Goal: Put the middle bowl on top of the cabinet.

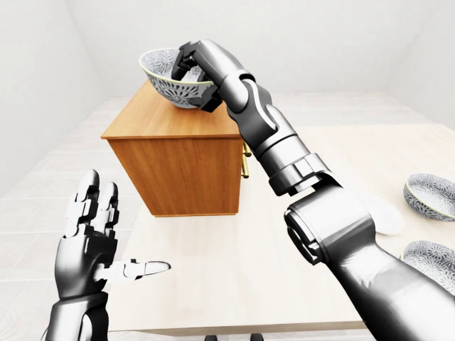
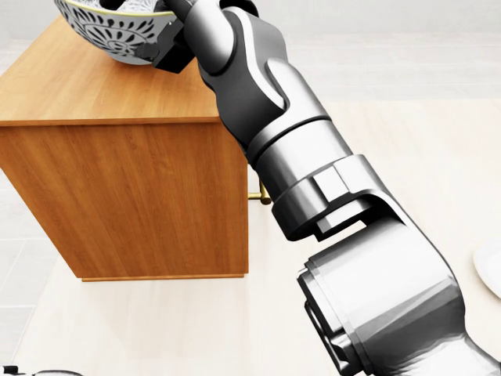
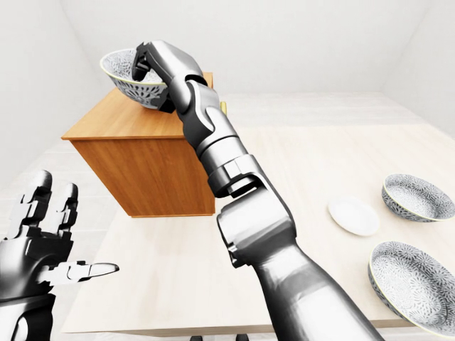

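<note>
My right hand (image 1: 190, 67) is clamped on the rim of the middle bowl (image 1: 165, 79). The fingers curl over the lip into the inside, and the dark palm presses the outer wall on the bowl's right side, as the left-eye view shows it. The bowl is white with a dense dark leaf-like pattern on the outside and a thin yellow line round its lip. It tips a little, its mouth leaning toward that view's right.

I am holding it over the top of the cabinet (image 1: 178, 170), toward the upper left corner of the wooden top in the left-eye view. My wrist covers the spot beneath the bowl, so I cannot tell whether its foot rests on the wood or hangs just above it; it looks slightly lifted.

The cabinet is a plain wooden box standing on the pale worktop (image 1: 234, 284), with a brass handle (image 1: 247, 160) on its right face.

My left hand (image 1: 89, 234) is raised at the lower left of the left-eye view. Its fingers are straight and spread upward and the thumb sticks out to the right; it grips nothing.

At the right of the right-eye view a far bowl (image 3: 419, 197), a near bowl (image 3: 411, 278) and a small white plate (image 3: 353, 216) lie on the worktop, well apart from the cabinet.
</note>
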`<state>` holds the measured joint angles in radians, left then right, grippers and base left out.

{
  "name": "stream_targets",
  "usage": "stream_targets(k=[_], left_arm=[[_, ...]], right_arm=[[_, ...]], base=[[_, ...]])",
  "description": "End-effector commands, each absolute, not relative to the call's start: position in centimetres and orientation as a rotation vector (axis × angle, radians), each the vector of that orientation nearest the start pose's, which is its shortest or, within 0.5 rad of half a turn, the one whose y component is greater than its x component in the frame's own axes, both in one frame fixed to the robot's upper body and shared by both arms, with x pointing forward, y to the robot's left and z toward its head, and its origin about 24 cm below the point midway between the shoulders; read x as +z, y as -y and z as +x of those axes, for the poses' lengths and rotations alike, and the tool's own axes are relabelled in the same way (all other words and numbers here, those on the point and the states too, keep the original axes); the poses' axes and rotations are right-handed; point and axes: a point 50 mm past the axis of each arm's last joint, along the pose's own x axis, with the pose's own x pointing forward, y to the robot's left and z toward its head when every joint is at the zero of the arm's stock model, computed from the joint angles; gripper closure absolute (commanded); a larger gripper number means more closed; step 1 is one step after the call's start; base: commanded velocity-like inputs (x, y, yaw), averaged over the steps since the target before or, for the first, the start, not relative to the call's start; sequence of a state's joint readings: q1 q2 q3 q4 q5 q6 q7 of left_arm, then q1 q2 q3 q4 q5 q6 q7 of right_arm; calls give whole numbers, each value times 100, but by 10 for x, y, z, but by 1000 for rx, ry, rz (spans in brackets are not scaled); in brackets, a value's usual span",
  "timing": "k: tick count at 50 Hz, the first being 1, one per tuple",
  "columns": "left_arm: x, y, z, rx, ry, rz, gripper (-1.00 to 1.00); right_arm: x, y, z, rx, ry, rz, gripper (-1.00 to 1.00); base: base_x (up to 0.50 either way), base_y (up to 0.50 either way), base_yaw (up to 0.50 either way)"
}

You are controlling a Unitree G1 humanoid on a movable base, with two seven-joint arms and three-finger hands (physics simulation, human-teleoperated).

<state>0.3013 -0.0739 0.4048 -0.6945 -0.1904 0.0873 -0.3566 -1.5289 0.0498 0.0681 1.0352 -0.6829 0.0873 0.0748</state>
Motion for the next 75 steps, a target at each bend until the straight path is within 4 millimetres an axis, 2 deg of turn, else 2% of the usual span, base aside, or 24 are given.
stream_targets(k=[1, 16, 19, 29, 40, 60, 75], left_arm=[[133, -221, 163, 78, 348, 15, -100], [132, -220, 163, 74, 345, 14, -100], [132, -220, 163, 73, 341, 13, -100], [131, -219, 164, 72, 335, 14, -100], [131, -220, 164, 74, 339, 10, -100], [138, -219, 160, 75, 367, 24, -100], [142, -219, 158, 75, 384, 29, -100]], right_arm=[[313, -10, 396, 260, 466, -930, 3], [313, -8, 397, 252, 462, -932, -9], [319, -12, 394, 261, 483, -933, -15], [324, -17, 391, 270, 507, -937, -19], [339, -23, 384, 283, 556, -947, -24], [355, -20, 378, 283, 599, -990, -31], [358, -21, 375, 289, 615, -1019, -37]], base=[[0, 0, 0], [0, 0, 0], [0, 0, 0], [0, 0, 0], [0, 0, 0], [0, 0, 0], [0, 0, 0]])
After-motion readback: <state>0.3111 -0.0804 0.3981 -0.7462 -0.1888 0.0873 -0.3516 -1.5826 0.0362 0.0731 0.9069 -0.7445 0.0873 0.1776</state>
